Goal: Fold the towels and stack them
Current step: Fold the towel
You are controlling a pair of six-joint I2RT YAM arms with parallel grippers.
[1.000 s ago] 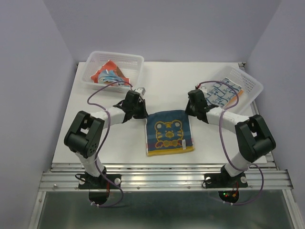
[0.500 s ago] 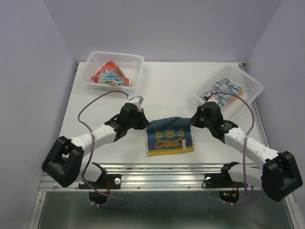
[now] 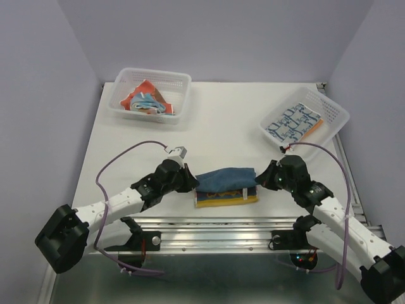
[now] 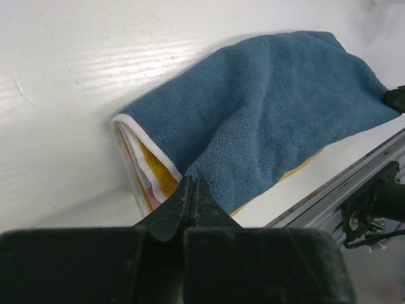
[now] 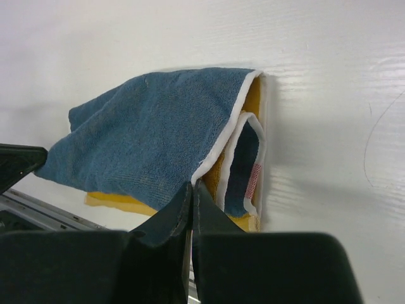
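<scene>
As the left arm (image 3: pixel 120 201) and right arm (image 3: pixel 329 215) are stretching low over the near edge of the table (image 3: pixel 228 123), two baskets are sitting well apart toward its far corners. The left basket (image 3: pixel 181 81) is holding a crumpled orange towel (image 3: pixel 139 95) tangled with a light blue towel (image 3: pixel 152 104); how many cloths are bunched in there is hard to tell. The right basket (image 3: pixel 338 115) is carrying a flat white towel (image 3: pixel 291 120) with blue print, no letters readable in it, and an orange edge is showing from under its near side.

Down front, between the two wrists, the navy towel (image 3: pixel 224 177) is lying doubled over on the table, plain blue back facing up, so its printed face is mostly hidden inside the fold. Only a strip of the print and a yellow border are peeking out along the near side.

The left gripper (image 4: pixel 192 183) is pinching the towel's left corner, fingers pressed tight together on the cloth. The right gripper (image 5: pixel 192 187) is doing the same at the right corner, clamped on the white-trimmed edge.

A small pinkish label (image 5: pixel 253 180) is poking out at the towel's right edge, too small to read.
</scene>
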